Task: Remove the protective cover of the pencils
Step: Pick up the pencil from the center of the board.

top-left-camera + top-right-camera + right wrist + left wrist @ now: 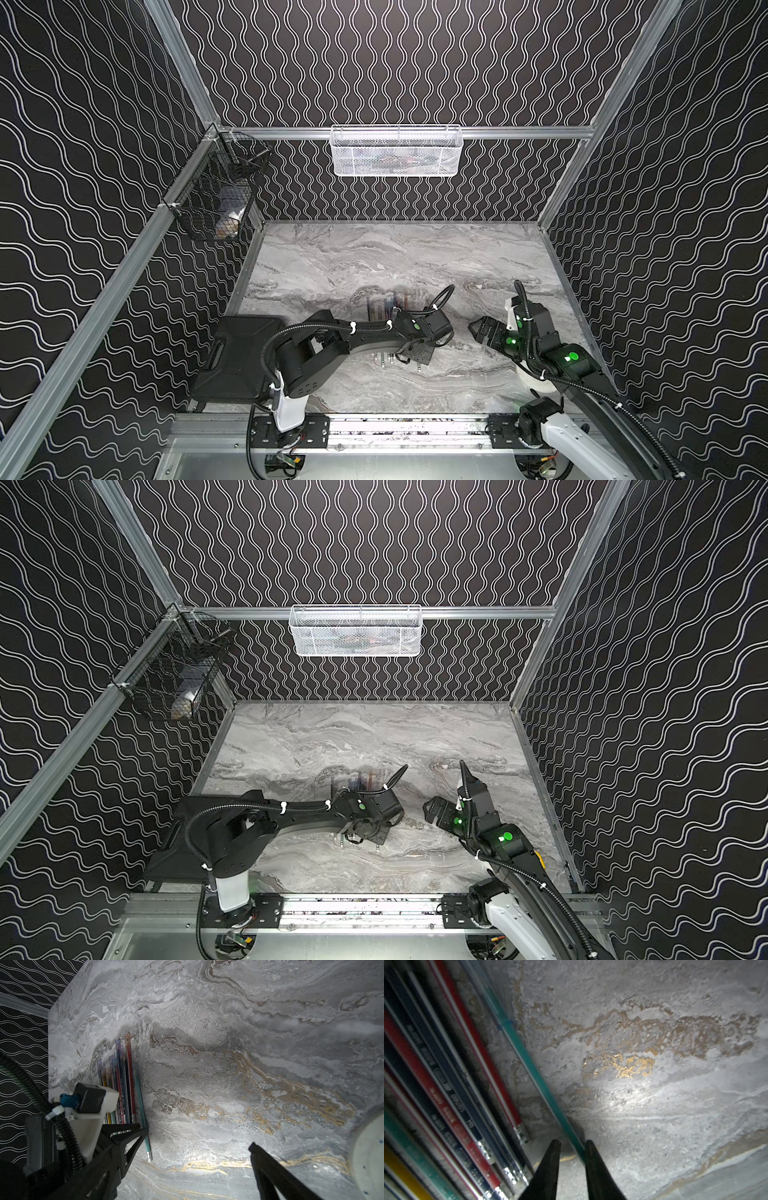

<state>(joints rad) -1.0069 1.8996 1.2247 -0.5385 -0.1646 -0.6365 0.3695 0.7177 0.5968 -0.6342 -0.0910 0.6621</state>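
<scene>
Several pencils point(384, 305) point(361, 781) lie side by side mid-table, red, dark blue, green and yellow in the left wrist view point(446, 1088). Their silvery ends point toward the table's front. Translucent tinted covers point(118, 1047) sit over their far tips. A teal pencil point(529, 1064) point(140, 1093) lies slightly apart from the row. My left gripper point(572, 1142) point(411, 357) is low over its silvery end. The jaws stand a narrow gap apart, and the teal pencil runs in against one finger point(591, 1157). My right gripper point(476, 328) point(193, 1147) hangs wide open to the right, holding nothing.
A black case point(239, 357) lies at the table's front left, under my left arm. A white mesh basket point(397, 151) hangs on the back wall and a black wire basket point(216, 187) on the left wall. A white round object point(369, 1157) sits beneath my right arm.
</scene>
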